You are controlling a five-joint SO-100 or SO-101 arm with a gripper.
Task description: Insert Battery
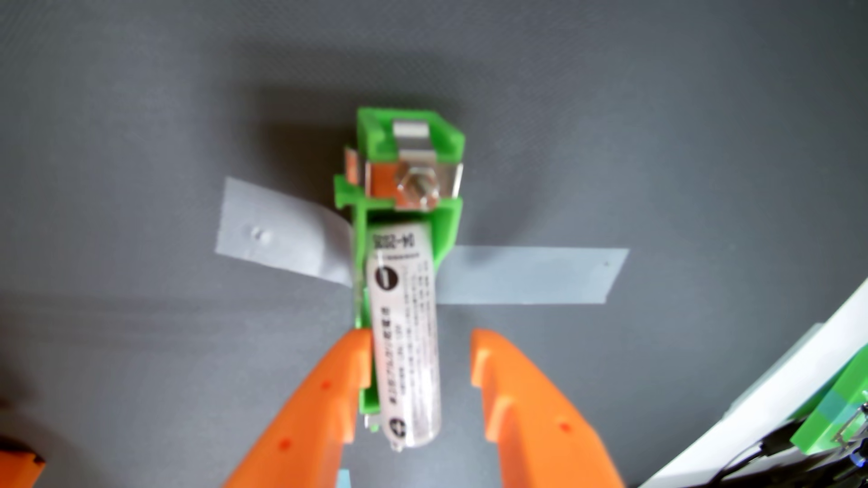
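In the wrist view a silver-white battery (407,342) with black print lies lengthwise in a green plastic holder (404,141), its far end under the holder's bridge and its near end sticking out toward the camera, slightly tilted. The holder has metal contact plates and a bolt (415,185) at its far end and is fixed to the grey mat with strips of grey tape (530,276). My gripper (420,347) has orange fingers spread to either side of the battery. The left finger (338,375) touches the holder's side; the right finger (498,375) stands clear of the battery. The gripper is open.
The grey mat (141,117) fills most of the view. At the lower right a white board edge (775,389) with a green part and dark cables (836,436) stands. An orange piece shows at the bottom left edge (19,462).
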